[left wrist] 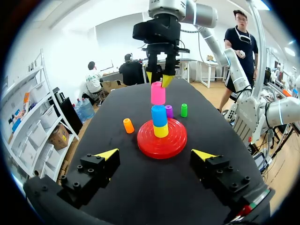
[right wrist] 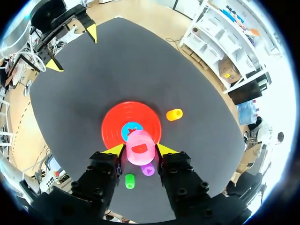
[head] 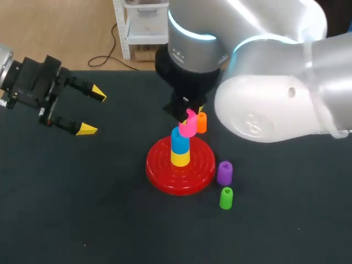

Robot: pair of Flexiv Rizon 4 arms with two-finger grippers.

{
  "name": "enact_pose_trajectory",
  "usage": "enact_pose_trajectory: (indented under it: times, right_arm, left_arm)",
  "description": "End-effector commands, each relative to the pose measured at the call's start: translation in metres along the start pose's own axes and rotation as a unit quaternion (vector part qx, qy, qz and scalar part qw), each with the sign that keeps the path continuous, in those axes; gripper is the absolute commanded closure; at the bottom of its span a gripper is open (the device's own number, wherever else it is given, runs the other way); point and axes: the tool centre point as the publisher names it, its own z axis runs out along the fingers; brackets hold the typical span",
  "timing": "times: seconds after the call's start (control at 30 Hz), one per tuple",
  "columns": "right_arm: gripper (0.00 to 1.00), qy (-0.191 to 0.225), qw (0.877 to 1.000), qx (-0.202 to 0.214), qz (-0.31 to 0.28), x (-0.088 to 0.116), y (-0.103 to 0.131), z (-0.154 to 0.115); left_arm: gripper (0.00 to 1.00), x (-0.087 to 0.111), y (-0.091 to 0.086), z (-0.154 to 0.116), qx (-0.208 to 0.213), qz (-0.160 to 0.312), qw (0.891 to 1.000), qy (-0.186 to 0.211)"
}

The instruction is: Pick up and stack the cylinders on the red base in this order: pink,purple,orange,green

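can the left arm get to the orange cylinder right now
Probably yes. The left gripper is open, and the orange cylinder sits on bare table beside the red base. The right gripper, holding the pink cylinder over the stack, hangs close by, though.

The right arm is showing bulky, glossy silver-white shells, with a thin cyan ring glowing round one joint above a black collar. The left pincer is wearing blocky matte-black fingers ending in bright yellow wedge tips. The right pincer is showing the same black blocks, dotted with recessed round screw holes, and yellow tips.
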Motion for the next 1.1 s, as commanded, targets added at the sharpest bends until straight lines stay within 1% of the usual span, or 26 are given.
enact_pose_trajectory:
  times: [0.03,0.43,0.77,1.1]
  right_arm:
    - [1.00,0.005,1.000,0.002,0.000,-0.007,0.005,0.006]
    - [1.00,0.010,1.000,0.004,0.000,-0.013,0.006,0.014]
    - [1.00,0.006,1.000,-0.001,-0.002,-0.013,0.009,0.011]
    - [1.00,0.019,1.000,0.002,0.003,-0.011,0.007,0.026]
  left_arm:
    - [0.00,0.001,0.000,0.000,0.000,0.002,1.000,-0.001]
    - [0.00,0.001,0.000,0.000,0.000,0.002,1.000,-0.001]
    - [0.00,0.001,0.000,0.000,0.000,0.002,1.000,-0.001]
    - [0.00,0.001,0.000,0.000,0.000,0.002,1.000,-0.001]
